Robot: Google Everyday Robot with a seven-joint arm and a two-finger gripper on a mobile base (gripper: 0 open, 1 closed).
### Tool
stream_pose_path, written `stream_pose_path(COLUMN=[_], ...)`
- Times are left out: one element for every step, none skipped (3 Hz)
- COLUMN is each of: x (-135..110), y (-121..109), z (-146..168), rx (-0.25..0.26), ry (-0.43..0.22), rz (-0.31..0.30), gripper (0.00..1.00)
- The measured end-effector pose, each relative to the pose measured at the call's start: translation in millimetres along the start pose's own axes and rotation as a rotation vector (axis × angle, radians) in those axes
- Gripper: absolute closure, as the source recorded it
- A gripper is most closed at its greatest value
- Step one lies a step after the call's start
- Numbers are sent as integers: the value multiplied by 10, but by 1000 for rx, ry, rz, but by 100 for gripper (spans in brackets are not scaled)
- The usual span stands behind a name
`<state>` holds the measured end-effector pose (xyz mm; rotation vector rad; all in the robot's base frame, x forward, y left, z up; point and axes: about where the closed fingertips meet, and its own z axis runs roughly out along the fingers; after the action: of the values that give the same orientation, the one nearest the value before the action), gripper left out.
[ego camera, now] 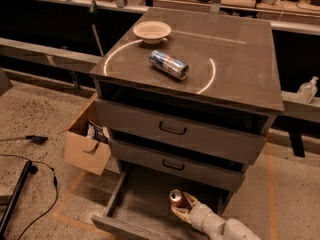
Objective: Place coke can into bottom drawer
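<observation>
The red coke can (176,197) stands upright inside the open bottom drawer (135,209), towards its right side. My gripper (179,203) reaches into the drawer from the lower right, with one pale finger (190,200) behind the can and the other in front of it. The fingers are closed around the can's lower part. I cannot tell whether the can rests on the drawer floor or hangs just above it.
A blue-and-silver can (169,64) lies on its side on the cabinet top (240,59), next to a white bowl (152,31). The two upper drawers are closed. An open cardboard box (87,144) stands on the floor left of the cabinet. Cables lie at the far left.
</observation>
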<state>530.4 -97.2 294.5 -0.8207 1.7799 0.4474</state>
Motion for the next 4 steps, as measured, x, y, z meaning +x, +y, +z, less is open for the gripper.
stream_pose_path(x=[294, 530, 732, 872], y=[-58, -92, -123, -171], z=[110, 271, 418, 544], rx=[9, 3, -9, -13], ry=[5, -9, -18, -8], rz=[22, 39, 61, 64], gripper=[100, 100, 100, 85])
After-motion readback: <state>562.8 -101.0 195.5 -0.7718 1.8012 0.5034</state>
